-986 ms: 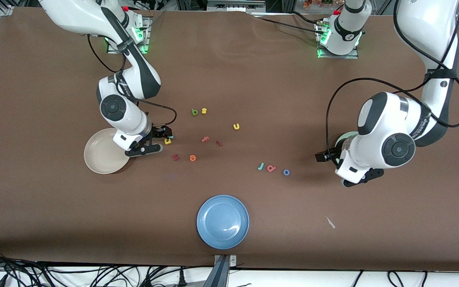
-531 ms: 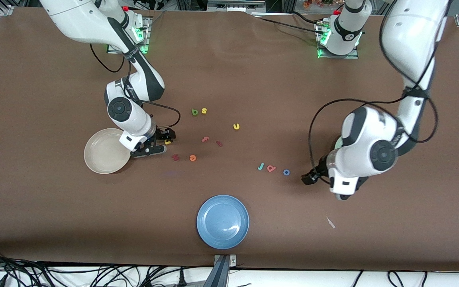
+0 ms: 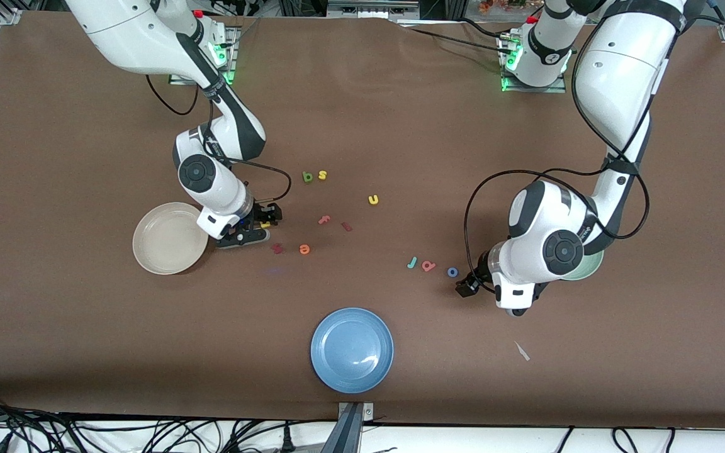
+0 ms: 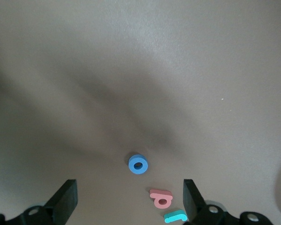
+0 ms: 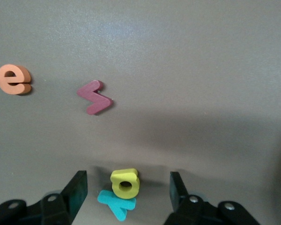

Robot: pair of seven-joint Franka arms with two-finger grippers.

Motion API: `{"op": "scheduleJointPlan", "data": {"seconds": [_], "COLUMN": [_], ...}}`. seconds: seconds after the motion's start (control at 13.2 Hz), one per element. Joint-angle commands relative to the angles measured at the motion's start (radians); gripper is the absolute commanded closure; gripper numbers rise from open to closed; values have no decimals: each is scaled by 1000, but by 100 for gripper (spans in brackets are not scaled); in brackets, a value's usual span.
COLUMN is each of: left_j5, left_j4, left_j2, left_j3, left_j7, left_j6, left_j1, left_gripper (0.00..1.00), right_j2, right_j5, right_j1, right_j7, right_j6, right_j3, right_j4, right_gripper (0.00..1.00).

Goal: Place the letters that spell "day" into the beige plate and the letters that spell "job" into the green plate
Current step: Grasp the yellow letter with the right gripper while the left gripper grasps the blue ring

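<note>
The left end effector (image 3: 467, 288) has been swung down beside the blue "o" (image 3: 452, 272), fingers wide. The right end effector (image 5: 126, 187), starting to close, is straddled over the yellow letter (image 5: 125, 183), which lies on the teal "y" (image 5: 116, 203).

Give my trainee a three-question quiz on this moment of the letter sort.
1. True or false: the beige plate already holds a letter.
2. Which letters lie between the right gripper's fingers? A) yellow letter and teal y B) orange e and dark red letter
3. Fill in: the left gripper, jaws open, is nearest the blue ___.

Key: 1 false; 2 A; 3 o.
</note>
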Motion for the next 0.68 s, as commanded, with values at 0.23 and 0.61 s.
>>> {"op": "scheduleJointPlan", "data": {"seconds": [0.23,0.61], "left_j5": [80,77], "left_j4": [21,8], "left_j2": [57,76], "left_j3": [11,11], "left_j7": [-108,-110], "left_j6": [30,113], "left_j1": [-64,-55], "left_gripper": [0,3], "right_j2": [16,24], "right_j5": [-35,-37], "right_j1": [-3,-3], "right_j7": [18,18], "right_j6": [49,78], "right_j3": [9,9], "right_j4": [-14,-30], "right_gripper": [32,44]}}
